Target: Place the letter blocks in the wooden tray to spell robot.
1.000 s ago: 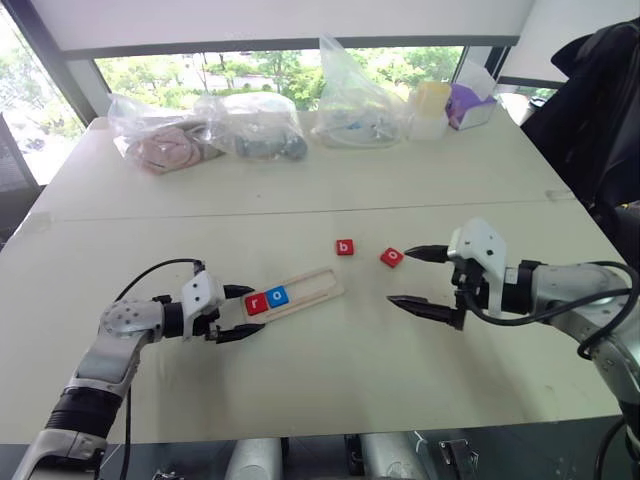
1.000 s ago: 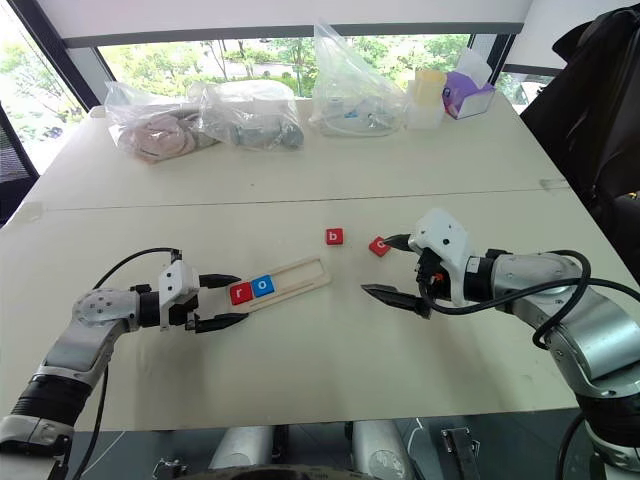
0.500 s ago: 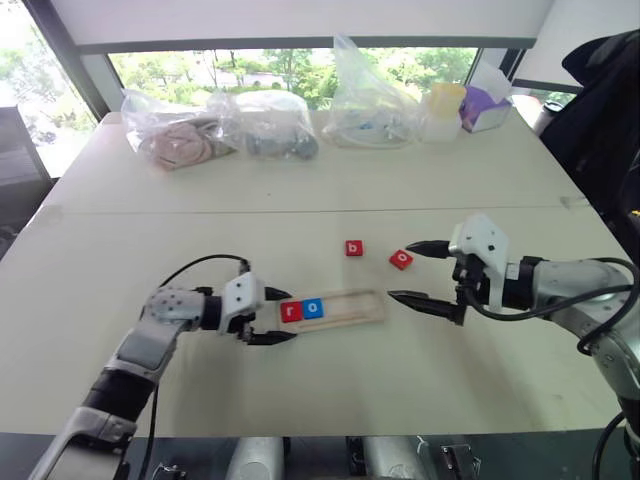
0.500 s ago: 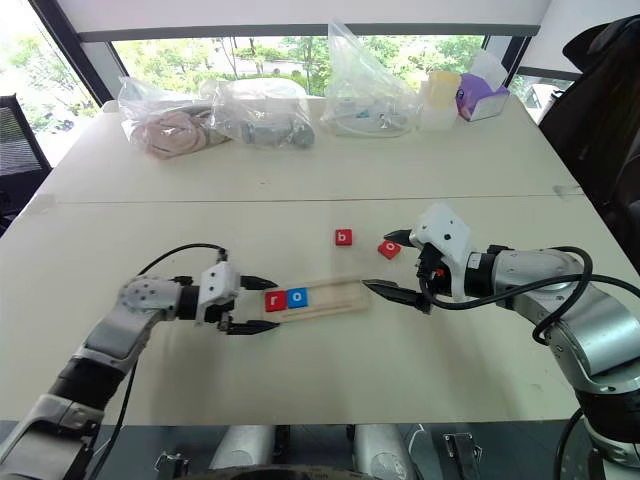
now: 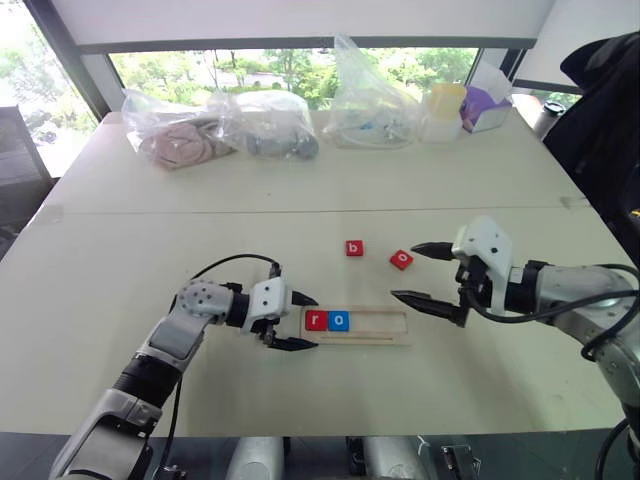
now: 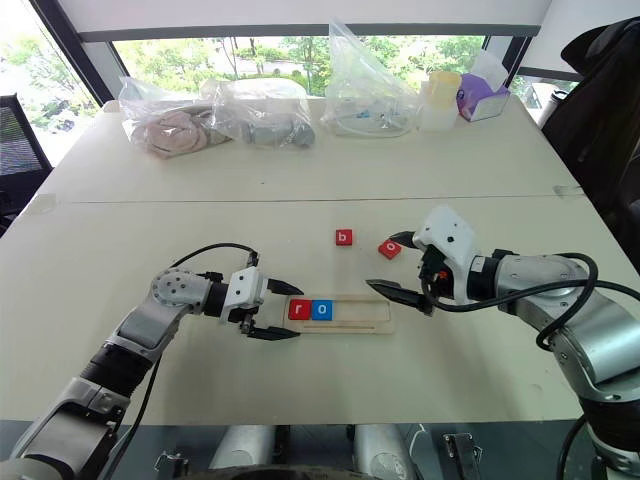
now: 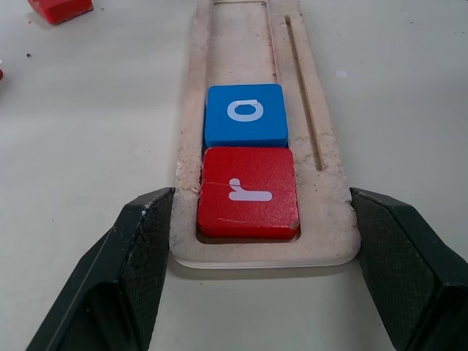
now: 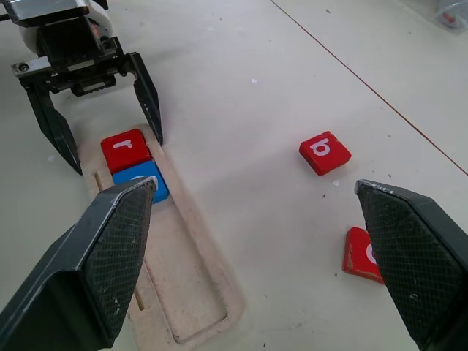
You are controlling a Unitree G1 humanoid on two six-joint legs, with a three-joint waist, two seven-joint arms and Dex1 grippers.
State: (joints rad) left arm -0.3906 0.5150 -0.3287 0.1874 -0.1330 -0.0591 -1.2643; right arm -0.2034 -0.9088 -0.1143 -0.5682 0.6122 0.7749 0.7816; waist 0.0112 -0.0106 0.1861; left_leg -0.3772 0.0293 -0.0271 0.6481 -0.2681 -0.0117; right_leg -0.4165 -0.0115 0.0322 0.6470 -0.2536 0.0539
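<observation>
1. Letter blocks r [image 5: 316, 320] and o [image 5: 339, 321] are seated at the wooden tray's [image 5: 385, 331] left end.
2. Tray's end is clasped by the left gripper [image 5: 298, 322] fingers.
3. Red b [image 5: 353, 248] and red o [image 5: 401, 259] are left on the bench [image 5: 300, 180].
4. Right gripper [image 5: 418, 273] fingers are spread wide, empty.

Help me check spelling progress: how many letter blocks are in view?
4. Red r and blue o sit in the wooden tray; red b and red o lie on the table beyond it. Others may be hidden.
</observation>
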